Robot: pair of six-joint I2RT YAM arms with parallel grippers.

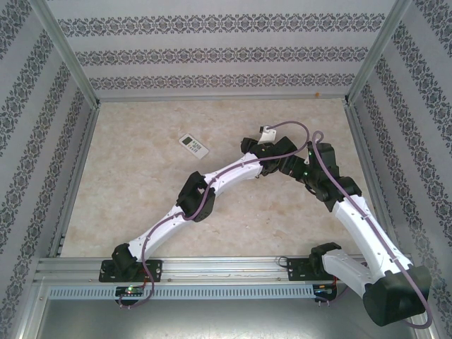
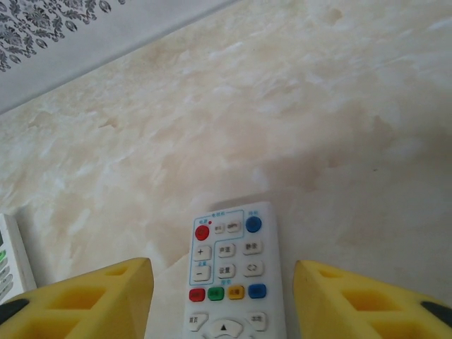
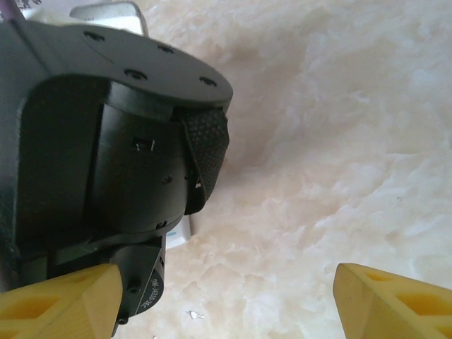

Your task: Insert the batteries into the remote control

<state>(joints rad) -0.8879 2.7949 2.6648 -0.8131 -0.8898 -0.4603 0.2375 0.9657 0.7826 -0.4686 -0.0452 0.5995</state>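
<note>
Yellow fingers of the left gripper are parted, with a gap on each side of the remote. The remote lies button-side up on the table between them, and nothing is gripped. A second remote is seen near, off to that gripper's left. The right gripper is spread wide and empty, just beside the left wrist. The step in hand is judged to be positioning the remote. Next, its back must probably be turned up before batteries can be seated.
</note>
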